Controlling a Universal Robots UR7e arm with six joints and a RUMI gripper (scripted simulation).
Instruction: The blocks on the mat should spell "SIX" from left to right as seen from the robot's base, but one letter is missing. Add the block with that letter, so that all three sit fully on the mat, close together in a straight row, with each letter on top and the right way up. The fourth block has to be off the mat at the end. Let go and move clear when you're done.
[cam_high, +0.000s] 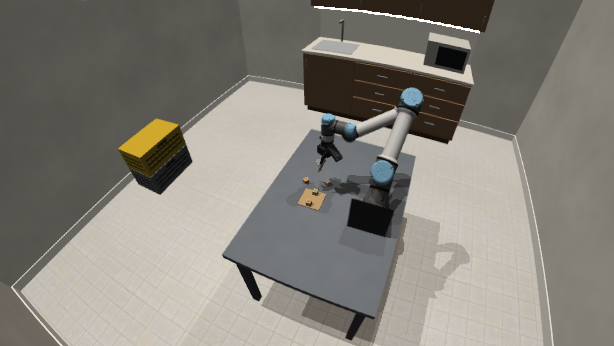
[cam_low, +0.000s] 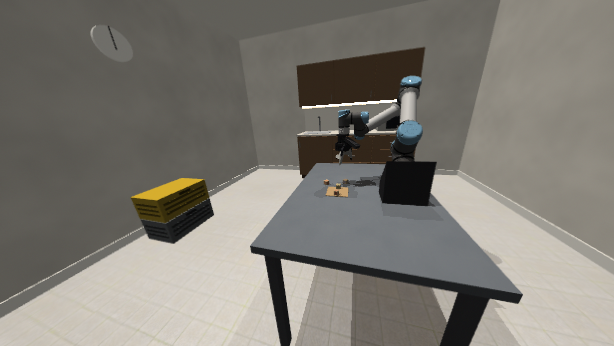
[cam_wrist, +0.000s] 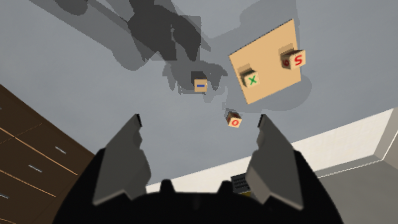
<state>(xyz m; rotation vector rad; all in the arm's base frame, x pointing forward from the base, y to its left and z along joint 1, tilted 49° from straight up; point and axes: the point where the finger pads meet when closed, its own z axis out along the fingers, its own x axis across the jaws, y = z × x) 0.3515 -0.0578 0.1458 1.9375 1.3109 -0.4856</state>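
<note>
A tan mat (cam_wrist: 265, 62) lies on the grey table; it also shows in the top view (cam_high: 312, 198). On it stand a block with a green X (cam_wrist: 250, 78) and a block with a red S (cam_wrist: 295, 59), apart from each other. Off the mat lie a block with a blue I (cam_wrist: 200, 85) and a block with a red O (cam_wrist: 234, 120), the O near the table edge. My gripper (cam_wrist: 199, 114) (cam_high: 322, 161) is open and empty, high above the table, over the edge side of the blocks.
A black box (cam_high: 370, 216) stands on the table beside the arm's base. The table edge and floor show at the lower right of the wrist view. Brown cabinets (cam_high: 385, 92) stand behind the table. A yellow and black crate stack (cam_high: 155, 155) sits on the floor.
</note>
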